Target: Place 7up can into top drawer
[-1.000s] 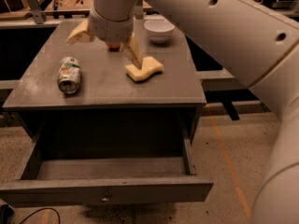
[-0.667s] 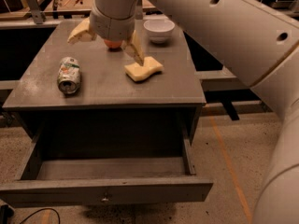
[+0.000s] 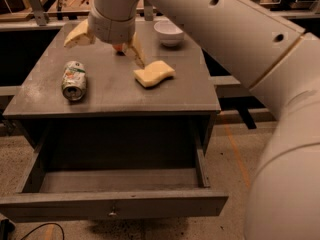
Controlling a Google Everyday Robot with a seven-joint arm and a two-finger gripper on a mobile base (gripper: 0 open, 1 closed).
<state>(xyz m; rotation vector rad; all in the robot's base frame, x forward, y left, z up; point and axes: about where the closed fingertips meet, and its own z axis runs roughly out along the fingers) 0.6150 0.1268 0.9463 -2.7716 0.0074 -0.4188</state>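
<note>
The 7up can [image 3: 74, 80] lies on its side on the left of the grey tabletop [image 3: 110, 96], silver top facing the camera. The top drawer [image 3: 115, 183] is pulled out below the tabletop and looks empty; its front panel has a small knob [image 3: 112, 214]. My gripper [image 3: 105, 53] hangs over the back middle of the table, behind and to the right of the can and apart from it. It is open, with its yellowish fingers [image 3: 75, 34] spread wide and nothing between them.
A yellow sponge [image 3: 154, 73] lies right of centre on the table, close to my right finger. A white bowl [image 3: 169, 32] stands at the back right. A small orange thing [image 3: 118, 47] shows under the wrist. My big arm [image 3: 240, 44] spans the upper right.
My gripper has shifted slightly left over the back of the table, toward the can's side. The can, sponge and drawer have not moved.
</note>
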